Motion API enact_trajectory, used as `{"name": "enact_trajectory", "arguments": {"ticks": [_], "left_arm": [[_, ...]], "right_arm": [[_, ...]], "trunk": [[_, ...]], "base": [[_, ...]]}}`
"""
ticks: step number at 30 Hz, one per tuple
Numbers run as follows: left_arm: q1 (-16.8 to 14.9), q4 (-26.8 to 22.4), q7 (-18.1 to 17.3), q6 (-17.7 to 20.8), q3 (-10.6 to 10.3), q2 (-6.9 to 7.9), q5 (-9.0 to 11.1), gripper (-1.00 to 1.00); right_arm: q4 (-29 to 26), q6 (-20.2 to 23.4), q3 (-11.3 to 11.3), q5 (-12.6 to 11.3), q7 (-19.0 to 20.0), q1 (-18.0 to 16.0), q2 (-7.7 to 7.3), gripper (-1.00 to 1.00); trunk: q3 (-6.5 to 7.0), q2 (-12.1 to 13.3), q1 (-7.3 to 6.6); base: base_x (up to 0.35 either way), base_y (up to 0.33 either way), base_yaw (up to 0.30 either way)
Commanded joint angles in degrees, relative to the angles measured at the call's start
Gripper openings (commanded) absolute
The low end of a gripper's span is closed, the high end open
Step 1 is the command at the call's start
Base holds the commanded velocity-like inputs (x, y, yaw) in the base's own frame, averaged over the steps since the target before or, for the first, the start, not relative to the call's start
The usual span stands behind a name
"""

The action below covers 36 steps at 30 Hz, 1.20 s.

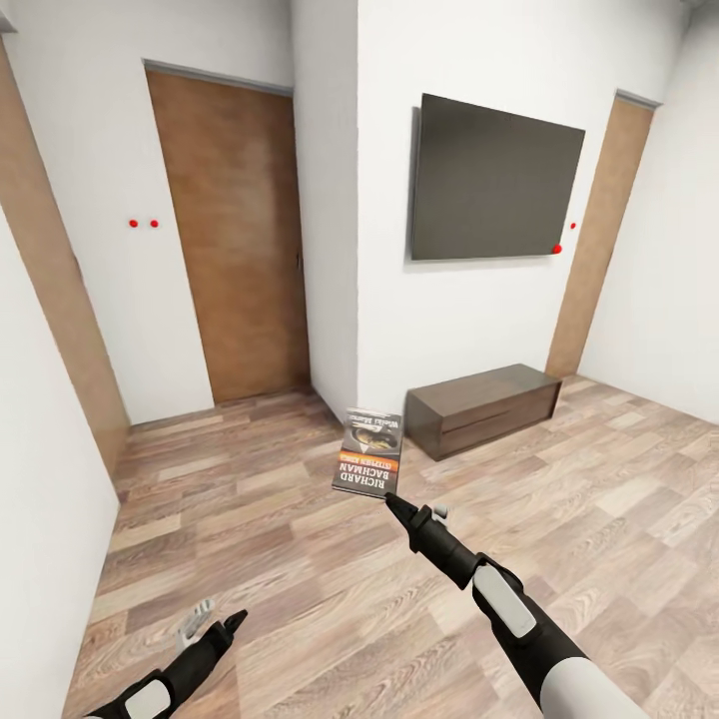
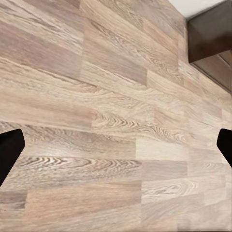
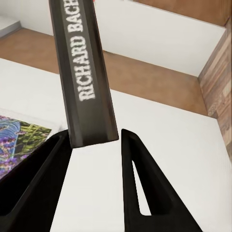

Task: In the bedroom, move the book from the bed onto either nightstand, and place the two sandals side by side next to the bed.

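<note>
Head view book [image 1: 367,452] in right claw [image 1: 387,496], wrist view spine lettering

Light wood-plank floor [image 1: 300,559] runs wall to wall; a low dark-brown bench [image 1: 486,407] stands on it.

Head camera: high, facing forward and down across the light wood-plank floor [image 1: 300,519] toward white walls, a brown door and a low dark-brown wooden bench [image 1: 486,407]. Left wrist camera: close over that floor [image 2: 96,121], catching the bench corner [image 2: 212,34]. Right wrist camera: very near the thin dark paperback book [image 3: 86,77], also in head view [image 1: 367,452].
</note>
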Motion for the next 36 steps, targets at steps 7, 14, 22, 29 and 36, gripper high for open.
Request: {"name": "enact_trajectory", "arguments": {"ticks": [7, 14, 22, 29, 36], "left_arm": [[0.0, 0.1, -0.2, 0.1, 0.3, 0.02, -0.2, 1.0], [0.0, 0.1, -0.2, 0.1, 0.3, 0.02, -0.2, 1.0], [0.0, 0.1, -0.2, 0.1, 0.3, 0.02, -0.2, 1.0], [0.0, 0.1, -0.2, 0.1, 0.3, 0.02, -0.1, 1.0], [0.0, 0.1, -0.2, 0.1, 0.3, 0.02, -0.1, 1.0]], "right_arm": [[0.0, 0.4, 0.2, -0.8, 0.0, -0.1, -0.06, -1.0], [0.0, 0.4, 0.2, -0.8, 0.0, 0.0, -0.06, -1.0], [0.0, 0.4, 0.2, -0.8, 0.0, -0.1, -0.06, -1.0], [0.0, 0.4, 0.2, -0.8, 0.0, -0.1, -0.06, -1.0], [0.0, 0.4, 0.2, -0.8, 0.0, -0.1, -0.06, -1.0]], "trunk": [[-0.06, 0.0, 0.01], [-0.06, 0.0, 0.01], [-0.06, 0.0, 0.01], [-0.06, 0.0, 0.01], [-0.06, 0.0, 0.01]], "base": [[0.143, 0.0, -0.174], [0.143, 0.0, -0.174], [0.143, 0.0, -0.174], [0.143, 0.0, -0.174], [0.143, 0.0, -0.174]]}}
